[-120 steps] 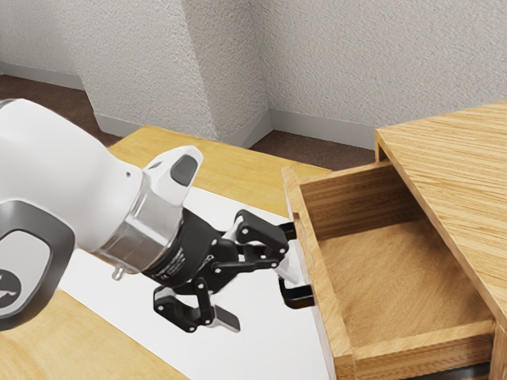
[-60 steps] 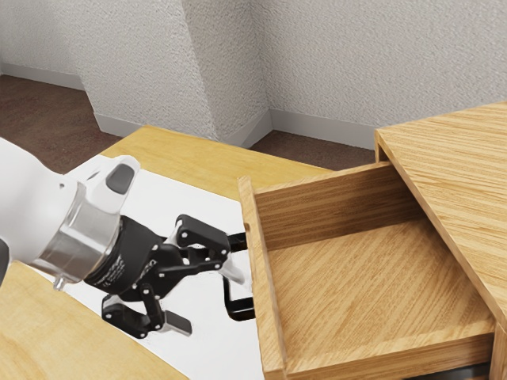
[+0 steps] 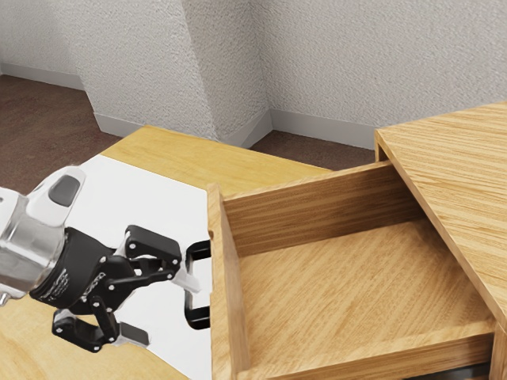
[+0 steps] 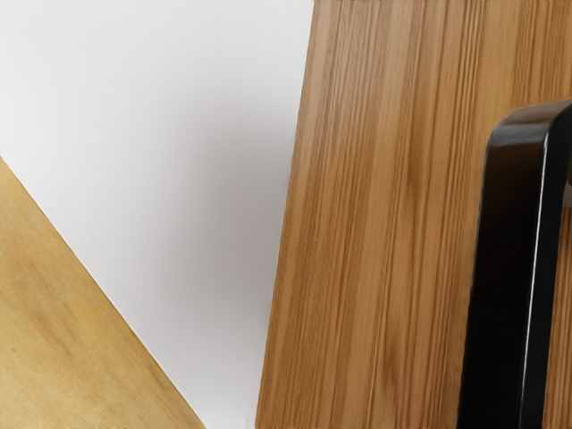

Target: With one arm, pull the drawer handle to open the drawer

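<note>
At the exterior view's left the arm [image 3: 36,229] leans low over the table's near edge. Its gripper [image 3: 162,307] stands spread: the upper finger [image 3: 184,277] reaches in behind the black handle [image 3: 195,317] like a hook, while the lower finger lies apart from the handle over the white mat [image 3: 127,198], so nothing is pinched. As I judge it, the pull rests on that one finger. To do it well, draw straight back along the drawer's run, level with the table, without lifting or twisting the hand, lest the finger slip off the bar's end. Closing both fingers on the bar would make the hold surer. In the wrist view the handle [image 4: 514,286] runs close by the hand, against the drawer front [image 4: 384,223]. Further right, the drawer [image 3: 348,277] is out a long way from the cabinet [image 3: 451,166], its bare floor showing and its front above the mat. The task looks nearly or wholly done, and any further pull should be short and slow, for I cannot tell how much travel is left. The table [image 3: 198,162] is light wood with the mat laid across it. Beyond its far edge lie a brown floor [image 3: 47,111], white skirting [image 3: 317,127] and rough pale walls [image 3: 356,55].
</note>
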Available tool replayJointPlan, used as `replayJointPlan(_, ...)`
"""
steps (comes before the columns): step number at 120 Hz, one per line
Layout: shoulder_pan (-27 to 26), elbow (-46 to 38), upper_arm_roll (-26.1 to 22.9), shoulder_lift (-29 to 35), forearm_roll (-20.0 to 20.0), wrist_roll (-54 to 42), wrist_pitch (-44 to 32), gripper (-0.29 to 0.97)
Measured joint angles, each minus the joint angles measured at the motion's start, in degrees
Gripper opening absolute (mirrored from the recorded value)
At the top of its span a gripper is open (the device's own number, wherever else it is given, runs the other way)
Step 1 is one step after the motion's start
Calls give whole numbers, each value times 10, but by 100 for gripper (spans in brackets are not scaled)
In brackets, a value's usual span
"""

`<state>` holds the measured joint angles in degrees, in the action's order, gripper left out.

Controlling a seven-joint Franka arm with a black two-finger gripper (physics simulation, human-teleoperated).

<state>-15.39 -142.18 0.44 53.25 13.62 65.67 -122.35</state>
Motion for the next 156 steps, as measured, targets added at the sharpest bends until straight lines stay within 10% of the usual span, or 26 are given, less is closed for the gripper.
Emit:
replayJointPlan(141, 48, -13, 2, 89, -29, 17, 120, 67)
replayJointPlan(156, 21, 132, -49, 66, -83, 5, 136, 67)
